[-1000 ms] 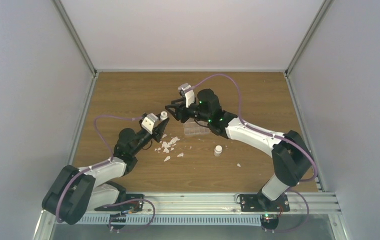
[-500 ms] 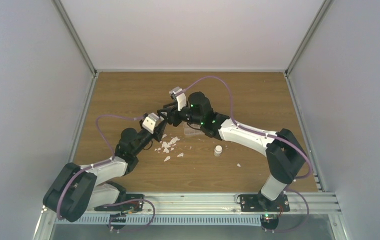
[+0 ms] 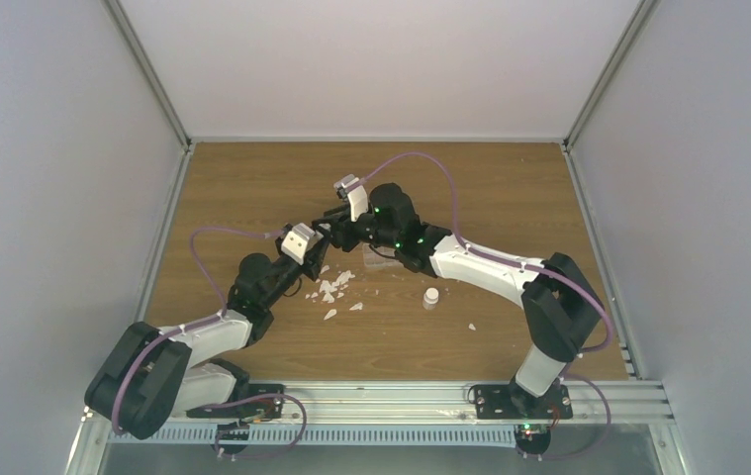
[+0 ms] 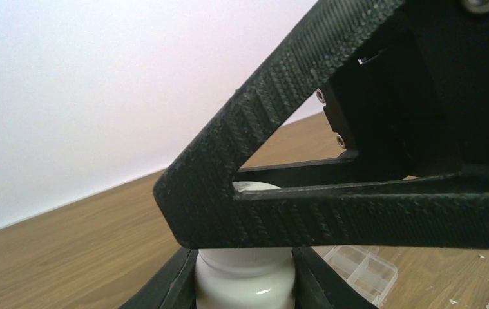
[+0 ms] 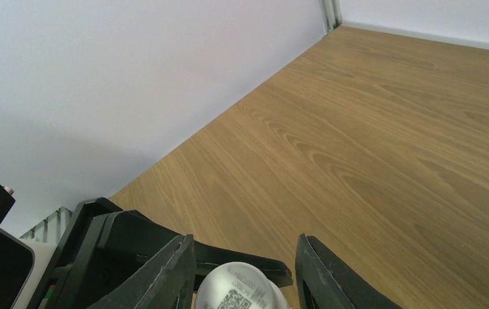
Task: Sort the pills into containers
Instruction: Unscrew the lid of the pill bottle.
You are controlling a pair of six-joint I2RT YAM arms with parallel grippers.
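Note:
My left gripper (image 3: 320,237) (image 4: 244,273) is shut on a small white vial (image 4: 244,283), which stands upright between its fingers. My right gripper (image 3: 335,228) (image 5: 245,244) is open and straddles the vial's capped top (image 5: 238,290), with a gap showing on the right side. One right finger (image 4: 357,219) crosses in front of the vial's cap in the left wrist view. The containers, a clear compartment box (image 4: 365,270), lie on the table just beyond, mostly under the right arm in the top view. The pills are not visible.
A patch of white flakes (image 3: 332,287) lies beside the left gripper, and one stray flake (image 3: 471,327) sits nearer the front. A second white vial (image 3: 431,296) stands right of the flakes. The wooden table (image 3: 252,178) has walls on three sides.
The right arm moved a little left to the vial held by the left gripper, and its jaws now sit around the cap. The left arm stayed put.

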